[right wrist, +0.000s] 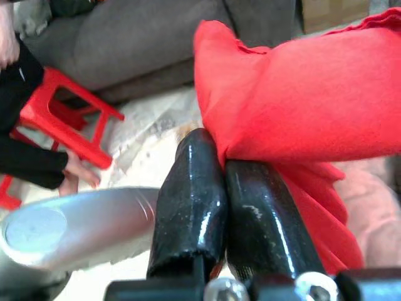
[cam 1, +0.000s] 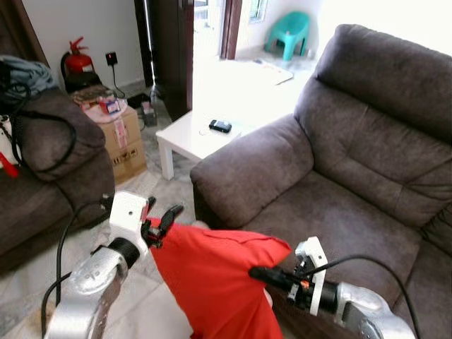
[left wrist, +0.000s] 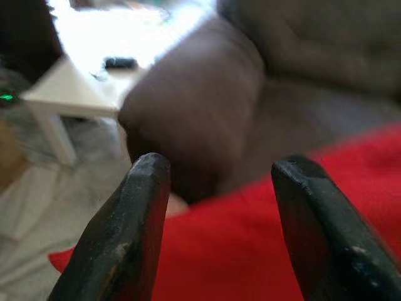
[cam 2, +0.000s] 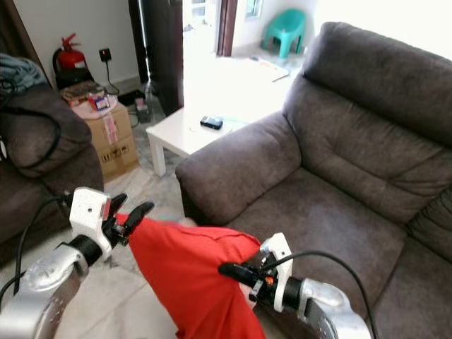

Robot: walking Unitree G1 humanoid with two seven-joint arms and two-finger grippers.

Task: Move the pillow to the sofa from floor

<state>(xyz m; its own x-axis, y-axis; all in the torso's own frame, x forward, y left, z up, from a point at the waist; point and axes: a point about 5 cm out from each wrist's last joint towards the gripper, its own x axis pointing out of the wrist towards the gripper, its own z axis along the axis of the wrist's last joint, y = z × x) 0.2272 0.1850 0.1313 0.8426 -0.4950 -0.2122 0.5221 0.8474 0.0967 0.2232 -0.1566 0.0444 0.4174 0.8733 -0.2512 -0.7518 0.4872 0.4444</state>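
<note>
Left eye view, item held: red pillow (cam 1: pixel 212 282), raised off the floor, hanging just before the front edge of the grey sofa (cam 1: pixel 353 176), between both grippers. Right gripper (cam 1: pixel 263 272): fingers closed tight on a pinched fold at the pillow's right upper corner; confirmed in right wrist view, fingers (right wrist: pixel 188 194) pressed together with red cloth caught between. Left gripper (cam 1: pixel 164 220): at the pillow's left upper corner, fingers spread apart in left wrist view, red fabric lying beyond and between them, not clamped.

Step in hand, as judged: carry to seat. Advised: close left fingers on the corner before lifting further, or else rely on the right grip alone and keep the swing gentle; raise the lower edge above the seat cushion front; set down well back on the seat so as not to slide off; release only once resting.

Surface: broad plush seat cushion, padded arm to the left, deep backrest.

Room: pale tiled floor (cam 1: pixel 152 311); low white desk (cam 1: pixel 191 138) with small dark device (cam 1: pixel 219 126); cardboard box (cam 1: pixel 121 141); fire extinguisher (cam 1: pixel 76 60); second dark sofa (cam 1: pixel 42 176) at left; turquoise chair (cam 1: pixel 288 32) right of doorway; red stool (right wrist: pixel 56 119) and a person's hand (right wrist: pixel 78 175) in right wrist view.
</note>
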